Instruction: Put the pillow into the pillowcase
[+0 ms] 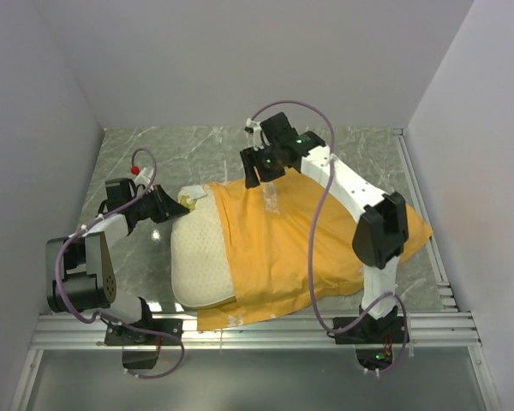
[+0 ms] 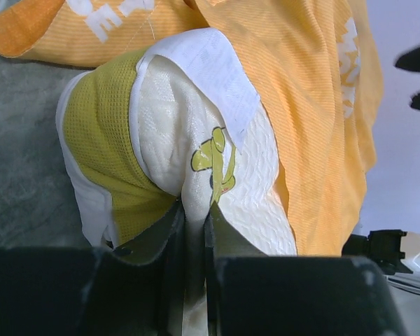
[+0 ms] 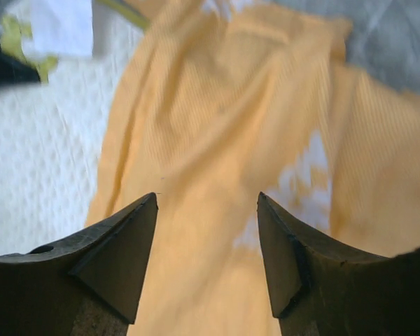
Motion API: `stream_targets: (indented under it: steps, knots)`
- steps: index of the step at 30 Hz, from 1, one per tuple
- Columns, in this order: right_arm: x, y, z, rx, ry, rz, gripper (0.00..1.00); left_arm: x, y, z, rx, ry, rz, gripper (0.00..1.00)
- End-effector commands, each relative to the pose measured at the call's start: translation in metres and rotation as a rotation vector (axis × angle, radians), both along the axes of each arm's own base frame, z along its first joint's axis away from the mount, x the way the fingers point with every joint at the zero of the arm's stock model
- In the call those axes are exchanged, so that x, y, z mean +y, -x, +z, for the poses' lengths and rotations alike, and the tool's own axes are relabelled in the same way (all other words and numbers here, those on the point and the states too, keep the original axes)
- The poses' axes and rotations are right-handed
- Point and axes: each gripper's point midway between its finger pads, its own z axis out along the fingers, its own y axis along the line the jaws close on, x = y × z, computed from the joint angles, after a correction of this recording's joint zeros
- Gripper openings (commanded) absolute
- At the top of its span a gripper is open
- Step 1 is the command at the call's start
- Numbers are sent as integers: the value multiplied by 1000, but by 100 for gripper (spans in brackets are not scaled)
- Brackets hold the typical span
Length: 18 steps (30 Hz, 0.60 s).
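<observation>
The cream-white quilted pillow [image 1: 201,261] lies at the table's middle left, its right part inside the orange pillowcase [image 1: 295,248]. My left gripper [image 1: 178,205] is shut on the pillow's far-left corner, by its white tag [image 1: 194,194]. In the left wrist view the fingers [image 2: 161,238] pinch a fold of the pillow [image 2: 196,150] below the tag [image 2: 210,66], with the pillowcase [image 2: 315,105] behind. My right gripper [image 1: 255,178] is open and empty above the pillowcase's far edge. In the right wrist view its fingertips [image 3: 143,213] frame orange fabric [image 3: 210,140], the pillow [image 3: 42,154] at left.
The grey marble-look table [image 1: 137,257] is walled at left, back and right. A metal rail [image 1: 257,330] runs along the near edge by the arm bases. The right arm's forearm [image 1: 355,193] crosses above the pillowcase.
</observation>
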Motion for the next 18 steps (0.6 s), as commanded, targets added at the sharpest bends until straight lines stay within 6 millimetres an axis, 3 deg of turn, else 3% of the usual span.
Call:
stream_targets:
  steps: [1, 2, 5, 8, 13, 16, 17, 18]
  knots:
    - [-42, 25, -1, 9, 115, -16, 65, 2, -6, 14, -70, -18, 5, 1]
    - [-48, 39, -19, 65, 138, 0, 64, 2, -6, 14, -71, -20, 3, 1]
    - [-49, 64, -44, 145, 140, 39, 64, 1, -6, 13, -75, -15, -1, 0]
    - [-38, 75, -57, 208, 109, 67, 65, 1, -4, 10, -73, -21, -3, 1]
    - [-19, 77, -78, 273, 107, 100, 64, 1, -1, 9, -76, -21, -3, 1]
    - [3, 83, -74, 301, 42, 157, 8, 0, -1, 7, -60, -9, 7, 1]
    - [10, 85, -70, 304, 24, 176, 0, 0, -1, 6, -55, 0, 9, 1]
    - [23, 94, -61, 326, -24, 221, 0, -1, -1, 5, -54, 11, 12, 1]
